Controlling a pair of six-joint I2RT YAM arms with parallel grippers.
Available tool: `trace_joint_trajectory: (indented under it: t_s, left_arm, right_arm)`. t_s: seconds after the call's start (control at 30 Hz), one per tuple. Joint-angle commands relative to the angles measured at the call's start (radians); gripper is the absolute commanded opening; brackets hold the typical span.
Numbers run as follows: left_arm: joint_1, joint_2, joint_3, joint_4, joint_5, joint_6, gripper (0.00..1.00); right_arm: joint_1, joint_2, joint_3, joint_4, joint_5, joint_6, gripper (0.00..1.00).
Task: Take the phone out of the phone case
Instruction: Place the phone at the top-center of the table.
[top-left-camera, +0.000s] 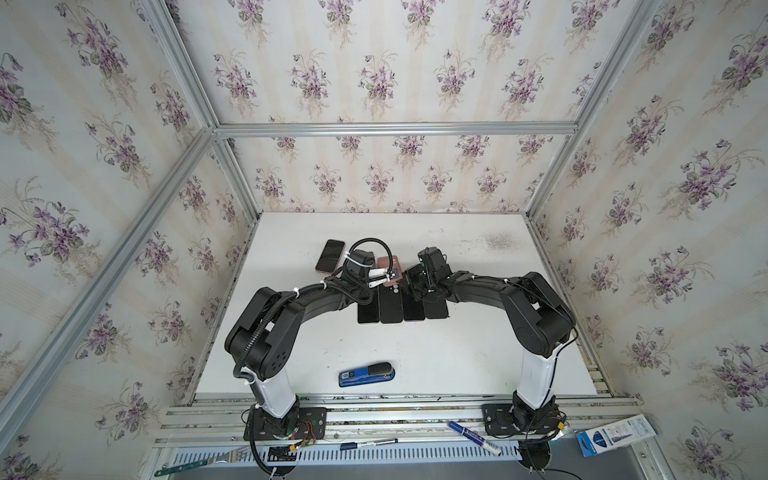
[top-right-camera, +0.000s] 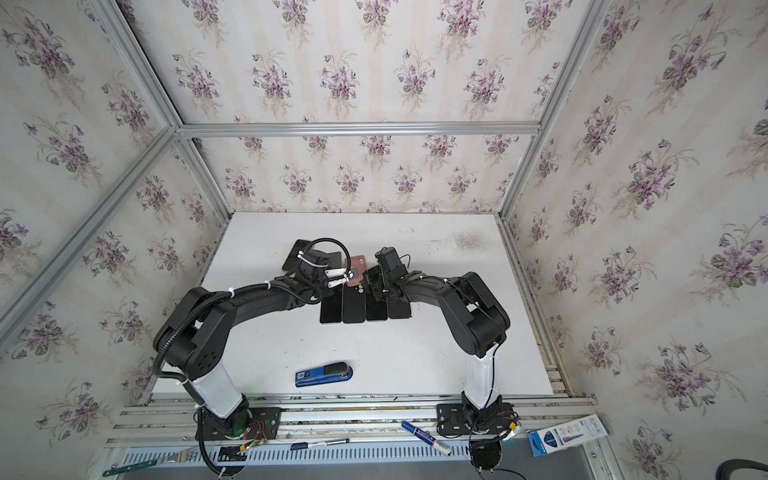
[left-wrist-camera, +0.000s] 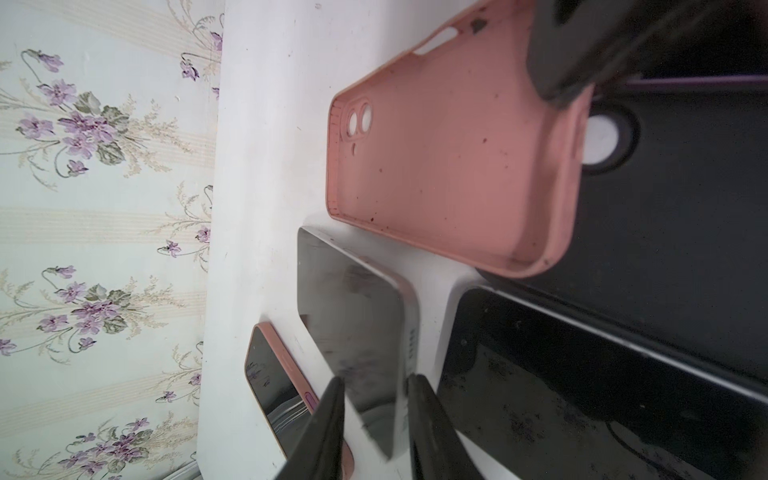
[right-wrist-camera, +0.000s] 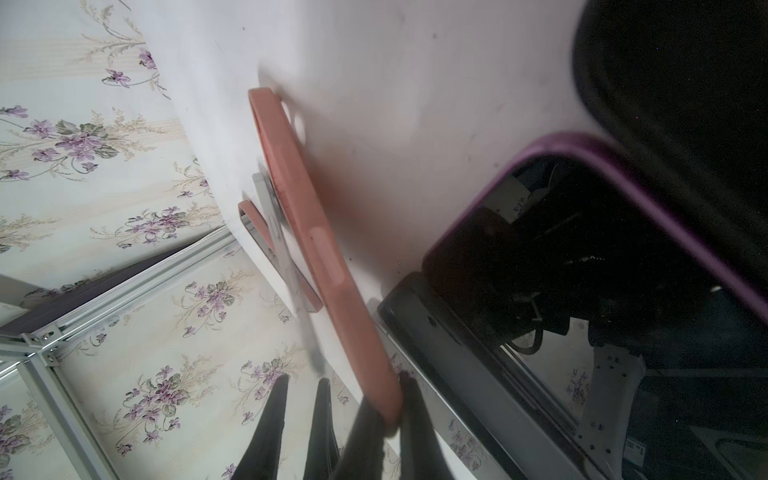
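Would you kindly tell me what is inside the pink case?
Nothing: the case is empty, its pink floor and camera holes bare. The right gripper covers one corner.

Both top views look steeply down from high at 6 o'clock, facing 12 o'clock, over the whole surface (top-left-camera: 457, 353) (top-right-camera: 415, 353). Both wrist views sit close, sharing the pink case (left-wrist-camera: 449, 166) (right-wrist-camera: 307, 216).

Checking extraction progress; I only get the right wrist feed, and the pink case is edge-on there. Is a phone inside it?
Observer: No. The left wrist view looks into the pink case: empty.
Operator: Where's the phone?
Observer: Left wrist view: a bare silver-edged phone, dark screen showing, sits between the left tool's fingers, beside the case.
Operator: Anything up front?
Observer: In both top views a blue stapler lies nearer the robot, apart from the case.
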Motion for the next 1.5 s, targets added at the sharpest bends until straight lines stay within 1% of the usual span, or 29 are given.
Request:
trace_joint_trajectory:
  t_s: [0.0,0.23,0.33,0.5,0.53,0.6,0.8,0.9,0.97,1.1,1.13,1.17,1.2,1.3,1.47]
  left_arm:
    - [0.003,0.019,0.018,0.043,-0.007,-0.009,0.30]
    - [0.011,0.041,0.037,0.048,-0.016,-0.034,0.35]
    - [0.010,0.018,0.048,0.048,-0.025,-0.069,0.43]
    - [0.008,-0.068,0.065,0.042,-0.028,-0.214,0.55]
    - [0.008,-0.088,0.061,0.039,-0.023,-0.247,0.60]
    - [0.006,-0.126,0.059,0.019,-0.018,-0.314,0.66]
    - [0.008,-0.223,0.065,-0.073,-0.041,-0.528,0.78]
    - [0.008,-0.273,0.058,-0.109,-0.033,-0.611,0.85]
    - [0.008,-0.304,0.054,-0.124,-0.025,-0.645,0.87]
    - [0.008,-0.355,0.047,-0.149,-0.028,-0.683,0.93]
    - [0.008,-0.365,0.046,-0.157,-0.033,-0.686,0.94]
    - [0.008,-0.373,0.047,-0.165,-0.041,-0.691,0.95]
    - [0.009,-0.378,0.051,-0.172,-0.047,-0.695,0.95]
    - [0.008,-0.394,0.058,-0.192,-0.059,-0.707,0.96]
    - [0.009,-0.400,0.068,-0.211,-0.079,-0.739,0.97]
  right_arm:
    - [0.000,0.006,0.006,0.026,0.017,0.035,0.00]
    - [0.000,0.027,0.027,0.026,0.032,0.035,0.00]
    - [0.000,0.043,0.048,0.029,0.044,0.029,0.00]
    - [0.000,0.085,0.090,0.052,0.051,0.025,0.00]
    - [0.000,0.095,0.094,0.059,0.054,0.023,0.00]
    - [0.000,0.109,0.103,0.061,0.057,0.020,0.00]
    - [0.000,0.142,0.122,0.086,0.065,0.003,0.01]
    - [0.000,0.163,0.141,0.087,0.052,-0.005,0.07]
    - [0.000,0.166,0.148,0.082,0.051,-0.005,0.14]
    - [0.000,0.161,0.150,0.063,0.036,-0.010,0.32]
    - [0.000,0.154,0.149,0.055,0.034,-0.015,0.37]
    - [0.000,0.143,0.147,0.045,0.033,-0.022,0.45]
    - [0.000,0.134,0.144,0.037,0.034,-0.027,0.48]
    - [0.000,0.100,0.127,0.024,0.043,-0.026,0.50]
    - [0.000,0.058,0.108,-0.011,0.009,-0.026,0.58]
